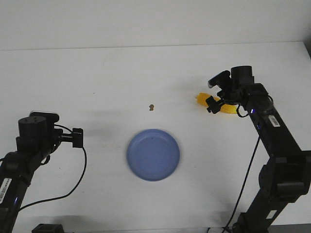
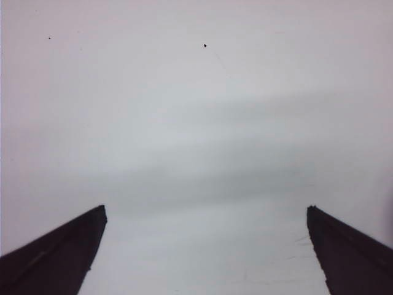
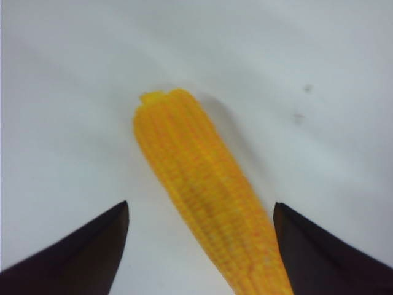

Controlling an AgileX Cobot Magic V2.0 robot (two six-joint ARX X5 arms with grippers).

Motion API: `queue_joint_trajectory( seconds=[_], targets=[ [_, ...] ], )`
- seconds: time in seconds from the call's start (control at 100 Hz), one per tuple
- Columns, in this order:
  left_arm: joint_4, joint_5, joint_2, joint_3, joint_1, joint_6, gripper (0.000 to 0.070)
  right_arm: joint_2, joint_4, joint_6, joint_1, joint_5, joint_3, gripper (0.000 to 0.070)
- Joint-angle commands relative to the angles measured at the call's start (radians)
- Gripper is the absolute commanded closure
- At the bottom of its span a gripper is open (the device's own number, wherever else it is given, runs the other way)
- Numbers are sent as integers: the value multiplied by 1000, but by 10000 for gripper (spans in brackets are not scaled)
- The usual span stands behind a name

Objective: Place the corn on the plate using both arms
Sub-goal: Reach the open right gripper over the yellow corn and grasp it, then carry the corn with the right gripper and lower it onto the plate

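Note:
The yellow corn [image 1: 201, 99] lies on the white table at the right, partly hidden behind my right gripper [image 1: 214, 105]. In the right wrist view the corn [image 3: 202, 190] runs between the open fingers, closer to one finger, and is not gripped. My right gripper [image 3: 201, 212] is open and low over the cob. The light blue plate [image 1: 153, 154] sits empty at the table's centre front. My left gripper [image 1: 77, 138] hangs at the left, open and empty; its wrist view [image 2: 206, 212] shows only bare table between the fingertips [image 2: 92, 224].
A tiny brown speck [image 1: 152, 107] lies on the table behind the plate. A black cable [image 1: 73, 187] loops from the left arm over the table. The table's far edge meets a pale wall.

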Motion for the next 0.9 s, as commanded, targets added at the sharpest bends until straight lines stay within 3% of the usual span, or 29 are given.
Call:
queue_joint_trajectory(
  seconds=[0.0, 0.4, 0.75, 0.89],
  targets=[
    [7, 2, 8, 11, -2, -3, 0, 40, 14, -16, -6, -19, 24, 205],
    [9, 2, 8, 11, -2, -3, 0, 135, 108, -12, -36, -48, 24, 205],
    [8, 2, 8, 11, -2, -3, 0, 191, 86, 19, -71, -134, 24, 205],
    [8, 2, 8, 11, -2, -3, 0, 198, 73, 27, -71, -134, 24, 218]
  ],
)
